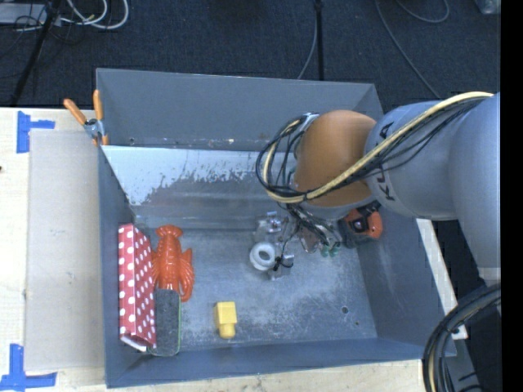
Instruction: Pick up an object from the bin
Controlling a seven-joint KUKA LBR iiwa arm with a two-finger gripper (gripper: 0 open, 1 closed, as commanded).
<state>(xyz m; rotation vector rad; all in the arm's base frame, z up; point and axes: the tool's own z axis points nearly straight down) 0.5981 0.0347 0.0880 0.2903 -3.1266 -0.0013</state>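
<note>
Since the task names no thing, we read the layout from the grey bin [245, 113] downward. The arm [441, 170] reaches in from the right, and its gripper [276, 256] hangs low over the middle of the floor. Whether it is open or closed we cannot tell, as cables and the wrist crowd it.

Against the left wall lies a red packet with white dots [135, 284], its long axis running along that wall. Touching its right side is a red toy lobster [172, 260], lying the same way, claws toward the front. Below the lobster, in line with it, is a dark oblong pad [167, 323]. A small yellow block [225, 318] sits alone near the front, between the pad and the gripper. We judge it the closest plain candidate: toward the front and a little left of the gripper, with bare floor around it.

An orange-red thing [365, 224] shows beside the wrist on the right, half hidden. A pale ring [261, 256] sits at the gripper's left edge — loose thing or robot part, we cannot say.
</note>
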